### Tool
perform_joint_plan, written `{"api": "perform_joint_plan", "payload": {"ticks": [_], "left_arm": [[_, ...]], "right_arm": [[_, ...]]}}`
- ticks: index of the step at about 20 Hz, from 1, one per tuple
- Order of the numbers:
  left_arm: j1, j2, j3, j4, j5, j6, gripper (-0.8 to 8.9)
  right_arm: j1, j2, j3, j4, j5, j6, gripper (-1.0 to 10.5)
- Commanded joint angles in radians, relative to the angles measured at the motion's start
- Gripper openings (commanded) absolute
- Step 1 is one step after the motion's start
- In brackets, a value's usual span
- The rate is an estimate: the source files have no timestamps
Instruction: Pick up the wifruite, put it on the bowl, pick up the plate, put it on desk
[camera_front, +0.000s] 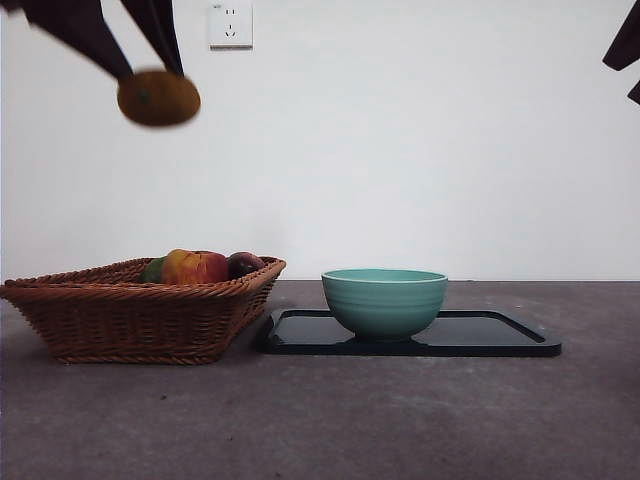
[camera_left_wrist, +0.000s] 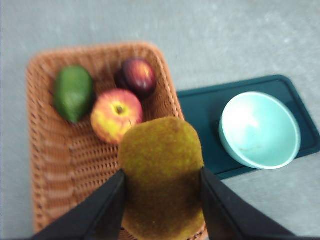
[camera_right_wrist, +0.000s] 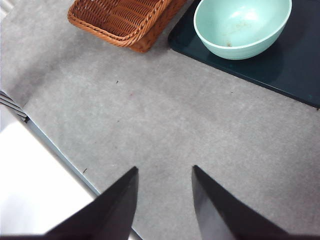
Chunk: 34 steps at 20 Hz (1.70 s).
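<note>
The left gripper (camera_left_wrist: 161, 200) clamps the wifruite (camera_front: 158, 97) high above the basket (camera_front: 130, 315), clear for carrying to the bowl (camera_front: 384, 300), while the right gripper (camera_right_wrist: 164, 200) waits with jaws apart

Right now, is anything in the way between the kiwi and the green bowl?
Nothing visible. The left gripper holds the kiwifruit high above the wicker basket, and the mint-green bowl sits open and empty on its dark tray.

The left gripper (camera_left_wrist: 161, 187) clamps the wifruite (camera_left_wrist: 161, 175) above the basket (camera_left_wrist: 50, 165).
</note>
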Motion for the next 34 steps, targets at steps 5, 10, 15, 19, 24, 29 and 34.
{"api": "perform_joint_plan", "payload": {"ticks": [5,10,15,19,24,29,34], "left_arm": [[0.001,0.004,-0.254,0.245,-0.094,-0.031,1.42],[0.014,0.077,-0.334,0.329,-0.095,-0.004,1.42],[0.014,0.211,-0.334,0.403,-0.095,0.022,1.42],[0.014,0.267,-0.334,0.428,-0.095,0.032,1.45],[0.014,0.269,-0.334,0.422,-0.095,0.031,2.73],[0.014,0.263,-0.331,0.406,-0.094,0.031,3.54],[0.013,0.169,-0.329,0.401,-0.094,0.031,3.53]], "right_arm": [[0.005,0.005,0.006,0.008,-0.002,-0.011,1.7],[0.005,0.005,0.006,0.010,-0.002,-0.011,1.7],[0.005,0.005,0.006,0.008,-0.002,-0.010,1.7],[0.005,0.005,0.006,0.008,-0.002,-0.009,1.7],[0.005,0.005,0.006,0.008,-0.002,-0.008,1.7],[0.005,0.005,0.006,0.008,-0.002,-0.007,1.7],[0.005,0.006,0.006,0.008,-0.002,-0.007,1.7]]}}
